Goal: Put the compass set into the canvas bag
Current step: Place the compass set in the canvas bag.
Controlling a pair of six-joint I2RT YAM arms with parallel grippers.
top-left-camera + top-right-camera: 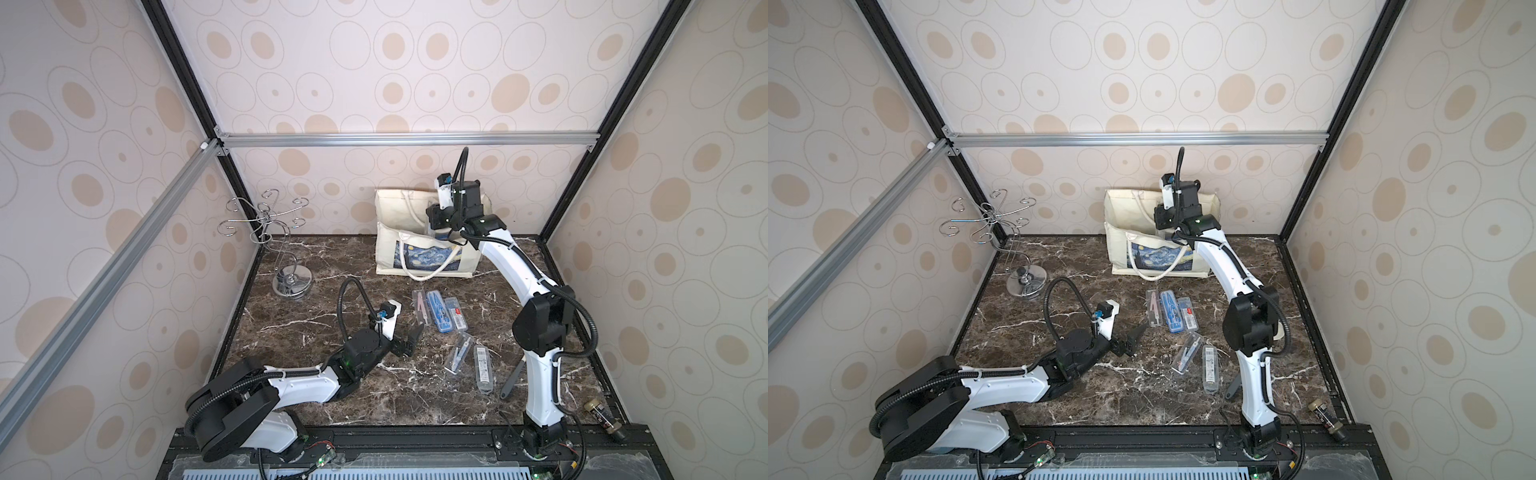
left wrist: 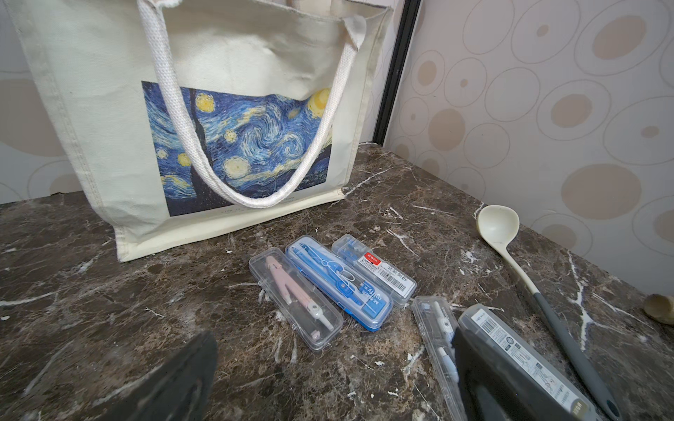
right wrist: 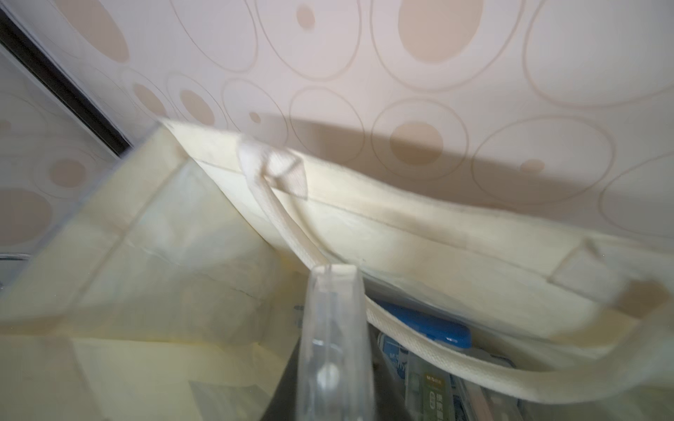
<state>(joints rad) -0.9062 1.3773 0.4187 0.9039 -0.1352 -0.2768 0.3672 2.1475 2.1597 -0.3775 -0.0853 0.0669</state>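
The compass set [image 3: 332, 328], a clear case, is pinched between the right fingers [image 3: 286, 395] at the open mouth of the canvas bag [image 3: 437, 233], while the left fingers [image 2: 175, 382] gape wide, low over the surface [image 1: 374, 395].

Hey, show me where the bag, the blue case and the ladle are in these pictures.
bag [image 2: 84, 120]: left wrist view, on the plain cream front panel.
blue case [image 2: 339, 283]: left wrist view, on the middle of its lid.
ladle [image 2: 564, 339]: left wrist view, on the grey handle.
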